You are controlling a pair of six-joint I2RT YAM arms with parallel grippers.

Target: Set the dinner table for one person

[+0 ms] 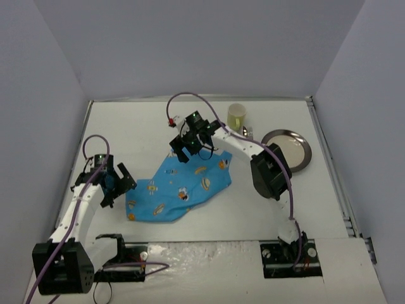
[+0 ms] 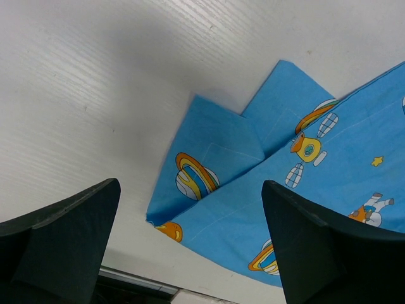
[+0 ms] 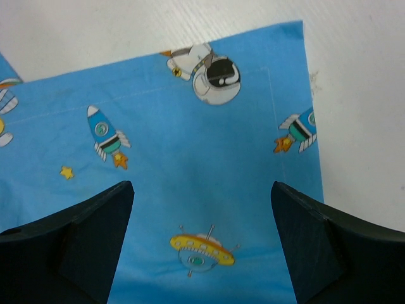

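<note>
The dinner table (image 1: pixel 139 126) is a matte-white top. On it lies a blue cartoon-print placemat (image 1: pixel 180 187), rumpled, with its left corner folded over (image 2: pixel 215 142). My left gripper (image 1: pixel 119 185) hovers open just left of that folded corner (image 2: pixel 190 190), nothing between its fingers. My right gripper (image 1: pixel 192 151) hangs open above the placemat's far edge. In the right wrist view it (image 3: pixel 202 190) straddles the flat cloth (image 3: pixel 190 139) near a corner, holding nothing. Bare table (image 3: pixel 361 95) shows beyond the cloth's edge.
A pale yellow cup (image 1: pixel 236 116) stands at the back. Cutlery (image 1: pixel 247 132) lies beside it, partly hidden by the right arm. A metal plate (image 1: pixel 286 150) sits at the right. Grey walls enclose the table on three sides.
</note>
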